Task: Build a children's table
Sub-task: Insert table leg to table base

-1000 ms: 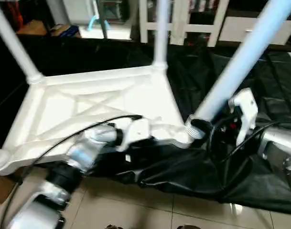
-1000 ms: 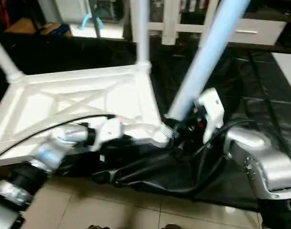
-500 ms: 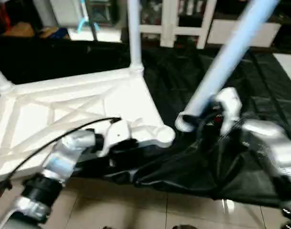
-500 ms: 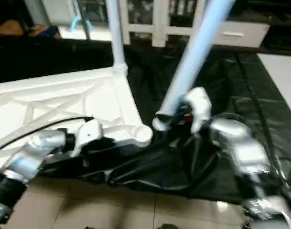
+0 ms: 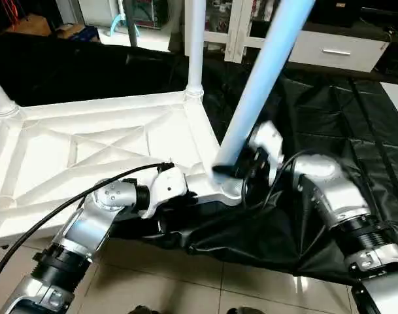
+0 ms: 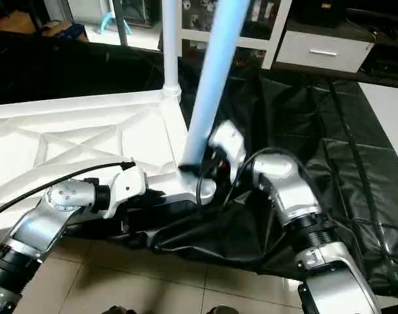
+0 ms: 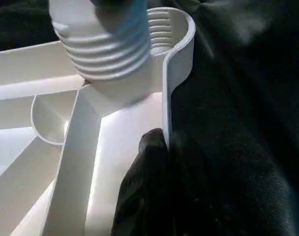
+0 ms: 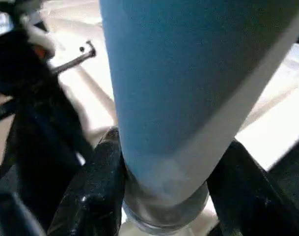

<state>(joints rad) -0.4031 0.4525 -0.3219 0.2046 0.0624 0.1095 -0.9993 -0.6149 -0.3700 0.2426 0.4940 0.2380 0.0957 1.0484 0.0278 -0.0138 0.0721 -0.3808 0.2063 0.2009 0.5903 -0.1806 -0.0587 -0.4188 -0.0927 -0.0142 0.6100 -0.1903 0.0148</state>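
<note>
Floor: pale glossy tiles with dark grout lines, visible along the near edge. A crumpled black plastic sheet covers most of the floor beyond, shiny, with fold lines and bunched wrinkles at its near border. Far side: white glass-door cabinet, contents inside too small to identify; beside it a white drawer unit with a metal handle. Far corner: a blue curved item, a brown box.

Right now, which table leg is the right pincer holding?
The tilted leg at the near right corner socket, clamped in the right pincer. The far-corner leg already stands upright in the top.
</note>
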